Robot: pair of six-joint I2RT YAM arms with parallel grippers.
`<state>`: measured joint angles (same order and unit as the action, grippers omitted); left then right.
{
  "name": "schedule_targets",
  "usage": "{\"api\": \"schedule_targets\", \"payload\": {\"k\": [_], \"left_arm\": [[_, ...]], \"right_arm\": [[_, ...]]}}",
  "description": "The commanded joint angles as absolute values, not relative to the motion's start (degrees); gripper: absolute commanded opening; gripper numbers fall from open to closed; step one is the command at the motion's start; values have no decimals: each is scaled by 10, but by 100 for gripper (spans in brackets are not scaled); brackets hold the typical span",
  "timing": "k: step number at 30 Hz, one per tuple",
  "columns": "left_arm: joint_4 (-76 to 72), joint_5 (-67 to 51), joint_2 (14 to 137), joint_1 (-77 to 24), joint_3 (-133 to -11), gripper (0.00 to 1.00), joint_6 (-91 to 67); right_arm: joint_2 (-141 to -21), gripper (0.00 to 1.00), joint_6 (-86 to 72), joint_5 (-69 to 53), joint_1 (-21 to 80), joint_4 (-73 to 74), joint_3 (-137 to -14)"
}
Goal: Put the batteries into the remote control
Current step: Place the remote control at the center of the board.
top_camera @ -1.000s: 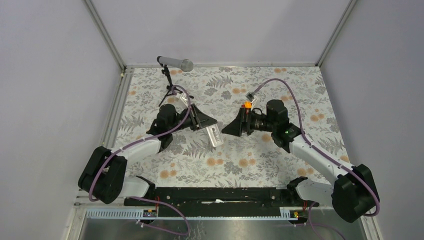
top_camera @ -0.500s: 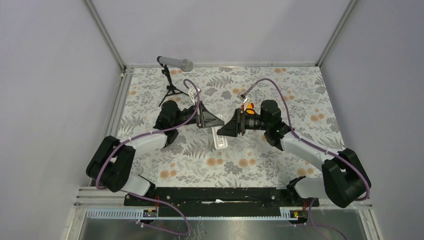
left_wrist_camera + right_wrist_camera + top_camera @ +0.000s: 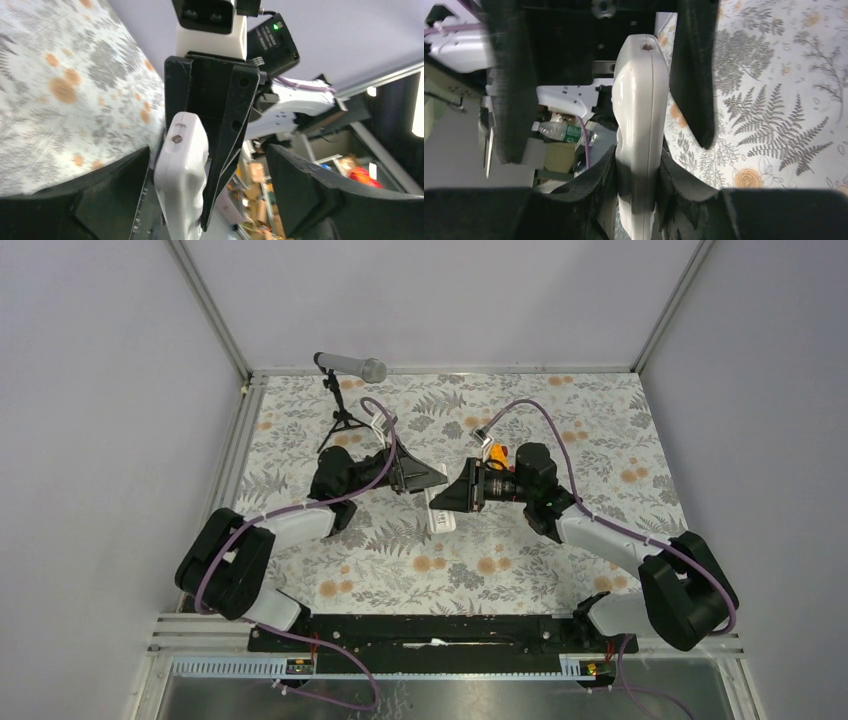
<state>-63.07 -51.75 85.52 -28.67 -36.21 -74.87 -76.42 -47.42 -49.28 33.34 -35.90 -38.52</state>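
The white remote control (image 3: pixel 441 512) hangs above the mat at the centre, between the two arms. My right gripper (image 3: pixel 638 160) is shut on it, both pads pressed against its sides (image 3: pixel 641 115). My left gripper (image 3: pixel 207 150) stands open around the same remote (image 3: pixel 182 170). The remote lies close to that gripper's left finger, and one black finger of the right gripper (image 3: pixel 227 120) fills part of the gap. From above, the left gripper (image 3: pixel 438 478) and right gripper (image 3: pixel 437 500) meet tip to tip over the remote. The batteries are out of view.
An orange toy car (image 3: pixel 496 452) sits on the flowered mat (image 3: pixel 560 570) just behind the right wrist. A microphone on a small black tripod (image 3: pixel 345 370) stands at the back left. Metal frame rails run along the mat's left and far edges.
The right gripper has slid left onto the remote and shut on it. The left gripper, shut on the remote before, has opened its jaws. The remote has moved slightly right and back.
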Motion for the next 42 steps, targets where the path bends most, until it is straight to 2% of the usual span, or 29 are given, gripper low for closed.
{"api": "schedule_targets", "payload": {"k": [1, 3, 6, 10, 12, 16, 21, 23, 26, 31, 34, 38, 42], "left_arm": [[-523, -474, 796, -287, -367, 99, -673], [-421, -444, 772, -283, -375, 99, -616], [-279, -379, 715, -258, -369, 99, -552], [-47, -236, 613, -237, -368, 99, -452], [48, -155, 569, -236, -374, 99, -415], [151, -54, 508, -236, -377, 99, -380], [205, 10, 467, -236, -382, 99, -367], [218, 23, 461, -236, -387, 99, -358], [238, 36, 461, -236, -398, 99, -350], [293, 82, 470, -236, -430, 99, -359], [316, 104, 459, -236, -445, 99, -358], [353, 126, 437, -236, -471, 99, -363], [387, 114, 415, -236, -501, 99, -351]], "right_arm": [[-739, 0, -454, -426, 335, -322, -377], [-716, 0, -432, -396, 336, -260, -380], [-676, 0, -374, -277, 336, -98, -391], [-663, 0, -289, -28, 336, 151, -422], [-693, 2, -260, 79, 336, 222, -444], [-795, 3, -244, 206, 342, 301, -489], [-906, 5, -247, 261, 369, 357, -548], [-928, 14, -247, 264, 381, 358, -563], [-969, 38, -248, 253, 393, 369, -585], [-1006, 57, -253, 207, 410, 382, -606], [-988, 78, -255, 180, 411, 378, -620], [-934, 91, -258, 139, 411, 365, -643], [-835, 98, -275, 126, 405, 341, -627]]}}
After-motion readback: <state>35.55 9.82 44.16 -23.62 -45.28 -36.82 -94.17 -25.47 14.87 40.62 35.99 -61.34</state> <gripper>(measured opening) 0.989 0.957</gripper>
